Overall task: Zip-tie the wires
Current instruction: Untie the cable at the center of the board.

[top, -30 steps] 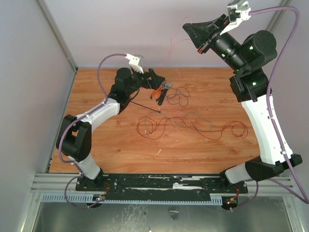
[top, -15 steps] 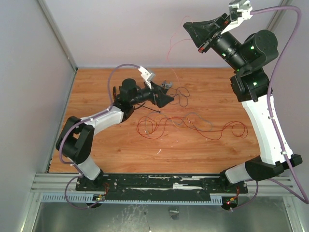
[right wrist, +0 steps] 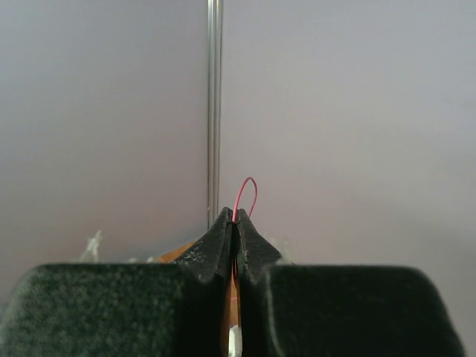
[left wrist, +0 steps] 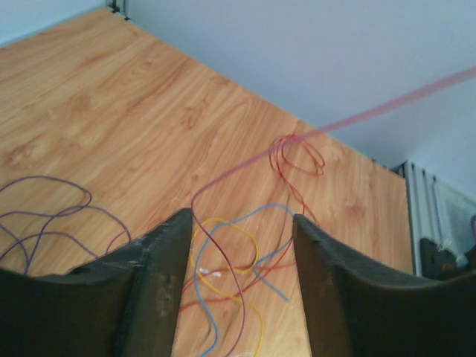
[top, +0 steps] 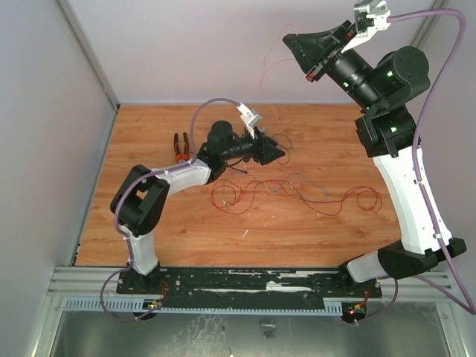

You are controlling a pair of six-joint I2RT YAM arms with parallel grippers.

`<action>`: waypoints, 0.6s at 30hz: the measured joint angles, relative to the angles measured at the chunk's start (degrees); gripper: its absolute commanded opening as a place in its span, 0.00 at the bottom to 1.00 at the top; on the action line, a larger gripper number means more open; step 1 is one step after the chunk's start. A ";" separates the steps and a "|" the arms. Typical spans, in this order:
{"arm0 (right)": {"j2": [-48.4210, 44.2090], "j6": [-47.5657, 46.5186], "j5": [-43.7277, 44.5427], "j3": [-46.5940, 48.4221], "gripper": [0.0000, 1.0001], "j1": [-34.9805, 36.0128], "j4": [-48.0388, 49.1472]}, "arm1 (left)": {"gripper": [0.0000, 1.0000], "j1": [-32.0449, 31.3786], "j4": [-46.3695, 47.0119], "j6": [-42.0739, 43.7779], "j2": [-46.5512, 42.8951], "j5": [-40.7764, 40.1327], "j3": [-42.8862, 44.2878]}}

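Note:
The wires (top: pixel 297 192) lie in a loose red, blue and yellow tangle mid-table. One red strand (top: pixel 268 71) rises to my right gripper (top: pixel 286 39), which is raised high at the back and shut on it. In the right wrist view a red loop (right wrist: pixel 246 195) sticks out of the closed tips of that gripper (right wrist: pixel 236 223). My left gripper (top: pixel 274 152) is open and low over the tangle's far left part. The left wrist view shows red, yellow and blue strands (left wrist: pixel 238 256) between the fingers of the left gripper (left wrist: pixel 242 223). A short piece of the black zip tie (top: pixel 239 172) shows beside the left arm.
Orange-handled pliers (top: pixel 180 146) lie on the table at the left, behind the left arm. Dark wire loops (top: pixel 281 143) lie just beyond the left gripper and show purple in the left wrist view (left wrist: pixel 44 219). Walls close the table on the left, back and right.
My left arm has swung right, from the table's back to over the wires. The pliers, which lay by the dark loops, now lie far left. The right arm has not moved.

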 measured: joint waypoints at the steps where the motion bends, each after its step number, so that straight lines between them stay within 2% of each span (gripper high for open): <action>1: -0.11 0.00 0.00 -0.02 0.00 0.00 -0.02 | 0.51 0.00 0.28 -0.35 0.96 -0.02 1.09; 8: -1.64 -0.02 1.18 -0.11 0.00 0.00 -0.04 | 0.32 -0.22 2.05 -1.75 5.27 -0.22 3.45; 14: -2.78 -0.11 2.58 -0.46 0.00 0.00 -0.07 | 0.00 -0.44 3.48 -3.54 6.97 0.02 3.30; 18: -2.86 -0.61 7.15 -0.33 0.00 -0.13 -2.51 | 0.00 -0.44 3.50 -3.43 6.88 -0.04 3.15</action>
